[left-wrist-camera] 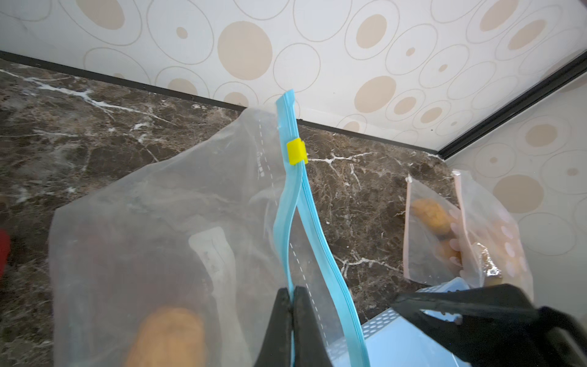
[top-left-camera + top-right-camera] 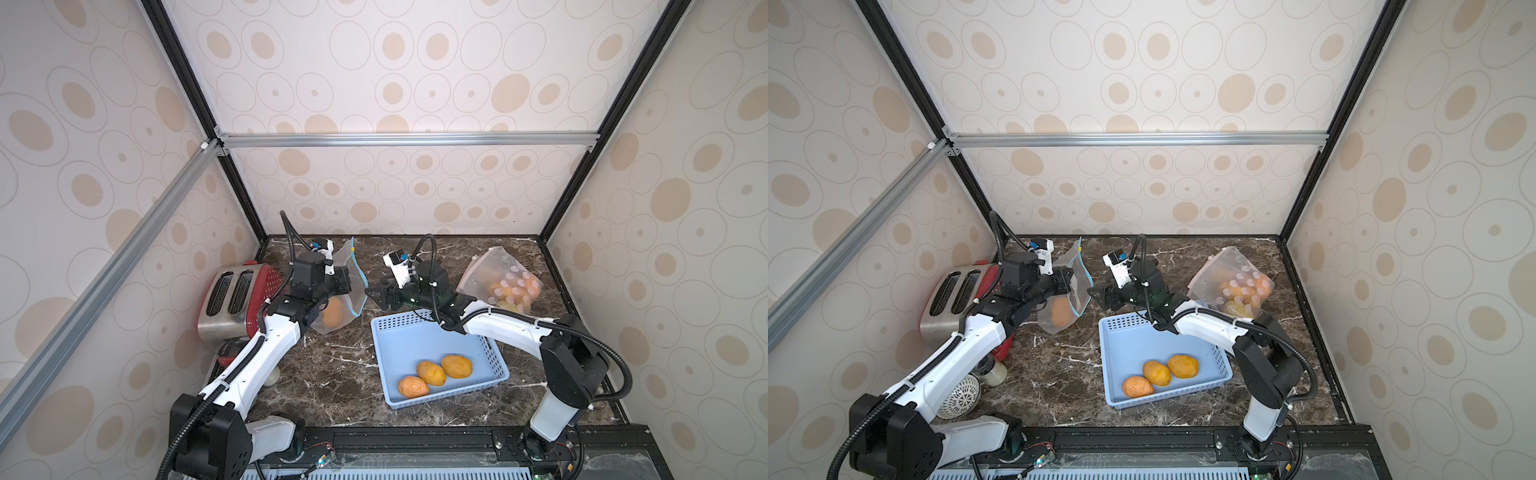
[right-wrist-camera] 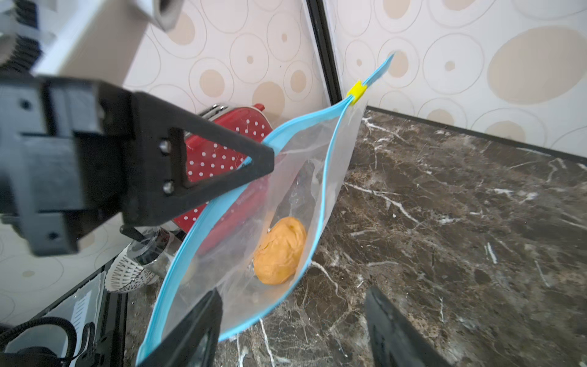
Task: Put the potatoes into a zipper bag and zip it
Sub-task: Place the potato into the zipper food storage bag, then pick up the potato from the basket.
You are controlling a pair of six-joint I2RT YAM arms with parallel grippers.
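Observation:
A clear zipper bag (image 2: 347,266) (image 2: 1071,270) with a blue zip strip and a yellow slider (image 1: 297,152) (image 3: 356,90) hangs mouth-open over the marble. My left gripper (image 1: 292,289) (image 2: 352,283) is shut on one blue rim. One orange-tan potato (image 2: 331,312) (image 3: 279,251) lies inside the bag. My right gripper (image 3: 293,294) (image 2: 374,296) stands open at the bag's mouth with nothing in it; one finger (image 3: 203,317) overlaps the lower rim. Three more potatoes (image 2: 431,372) (image 2: 1156,372) lie in the blue basket (image 2: 415,340).
A second clear bag (image 2: 498,274) (image 1: 444,222) with a pink strip, holding several potatoes, leans at the back right behind the right arm. A red toaster (image 2: 237,295) stands at the left. A jar (image 2: 994,372) and a patterned white cup (image 2: 961,395) sit under the left arm.

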